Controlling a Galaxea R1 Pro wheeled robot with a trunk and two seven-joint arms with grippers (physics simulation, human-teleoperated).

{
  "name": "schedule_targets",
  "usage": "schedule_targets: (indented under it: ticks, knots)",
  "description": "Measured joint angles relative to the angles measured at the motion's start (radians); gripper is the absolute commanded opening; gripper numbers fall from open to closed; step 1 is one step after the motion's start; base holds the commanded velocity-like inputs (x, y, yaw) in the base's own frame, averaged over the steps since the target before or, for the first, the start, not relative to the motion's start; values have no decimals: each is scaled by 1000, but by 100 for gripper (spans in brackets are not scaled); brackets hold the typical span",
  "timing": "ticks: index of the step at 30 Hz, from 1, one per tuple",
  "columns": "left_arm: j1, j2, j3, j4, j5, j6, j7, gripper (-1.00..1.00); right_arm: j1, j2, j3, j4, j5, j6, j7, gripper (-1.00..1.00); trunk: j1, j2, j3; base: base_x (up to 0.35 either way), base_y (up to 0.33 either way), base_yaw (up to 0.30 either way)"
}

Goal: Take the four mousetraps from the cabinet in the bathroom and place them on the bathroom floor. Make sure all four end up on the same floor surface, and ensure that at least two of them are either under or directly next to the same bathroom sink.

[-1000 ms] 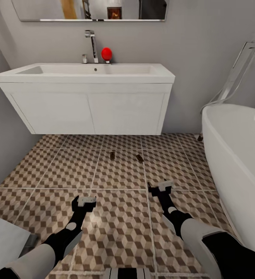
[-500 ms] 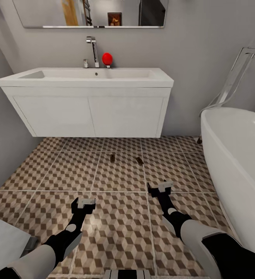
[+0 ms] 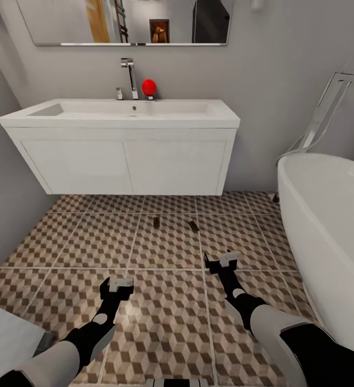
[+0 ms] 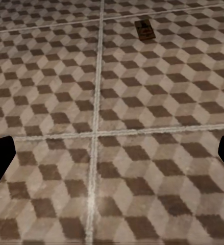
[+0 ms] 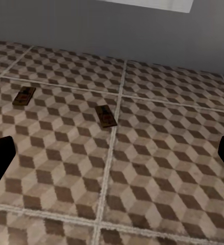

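Note:
Two mousetraps (image 3: 156, 222) (image 3: 193, 226) lie flat on the cube-patterned bathroom floor (image 3: 91, 242), just in front of the white wall-hung bathroom sink (image 3: 128, 110). My left gripper (image 3: 118, 284) hovers open over the tiles, well short of them; its wrist view has one trap (image 4: 144, 29) far ahead of the open left gripper (image 4: 112, 158). My right gripper (image 3: 224, 262) is open too and closer to the traps. Both traps (image 5: 24, 96) (image 5: 106, 116) lie ahead of the empty right gripper (image 5: 112, 155) in its wrist view. The cabinet is in view.
A white bathtub (image 3: 327, 226) fills the right side, with a small dark thing (image 3: 275, 198) on the floor at its far end. A chrome tap (image 3: 128, 75) and a red ball (image 3: 149, 87) stand on the sink. A low white unit (image 3: 5, 338) is at my near left.
The whole picture has slid down a little, so the camera has moved. Both traps lie where they were and both grippers stay open and empty.

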Motion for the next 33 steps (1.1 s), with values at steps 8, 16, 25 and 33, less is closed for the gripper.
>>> schedule_targets:
  ticks: [8,16,25,33]
  knots:
    - [0,-3,0,6,0,0,0,100,0,-2,0,0,0,1,1,100,-31,56,25,0,0,0]
    - [0,-5,0,7,1,0,0,100,0,-3,0,0,0,1,2,100,-61,112,50,0,0,0]
    - [0,-5,0,13,1,1,-1,100,0,-3,0,0,0,1,2,100,-96,175,78,0,0,0]
    - [0,-16,0,28,1,1,-2,100,0,-3,0,0,0,1,2,100,-127,231,103,0,0,0]
